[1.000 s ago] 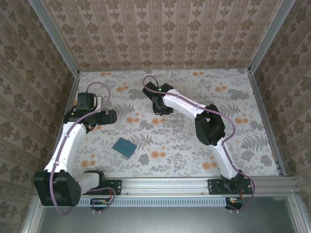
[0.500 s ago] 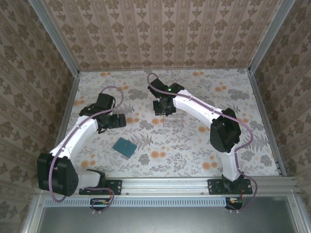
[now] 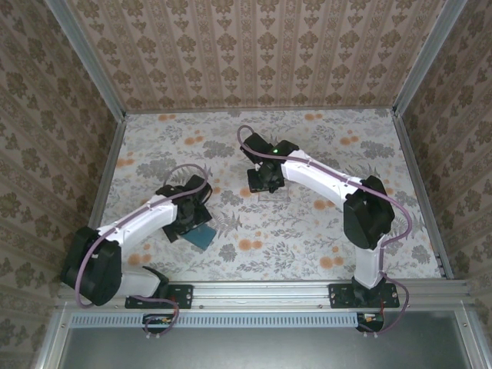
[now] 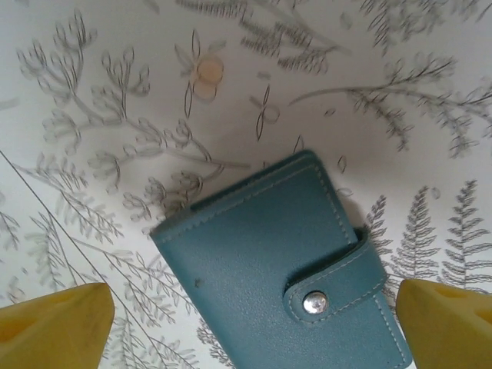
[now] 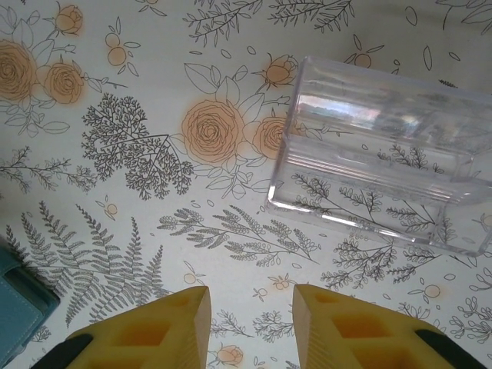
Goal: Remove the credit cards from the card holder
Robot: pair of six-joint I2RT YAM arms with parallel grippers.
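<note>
A: Entry one, setting: what are we logging?

B: A lab-style robot test cell. Beige damask-patterned wallpaper panels (image 3: 254,54) are enclosing a white floral-printed tabletop (image 3: 307,231). A silver aluminium frame rail (image 3: 269,290) is edging it, and a white jointed left arm (image 3: 142,219) and white jointed right arm (image 3: 319,175) are standing bolted there.

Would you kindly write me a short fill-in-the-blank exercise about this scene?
1. The wallet lies ____, its flap snapped down.
2. The left pincer is wide ____, one finger on each side of the wallet.
3. The right pincer holds ____.
4. The clear box lies close to the ____ pincer.
Missing words: closed; open; nothing; right.
</note>
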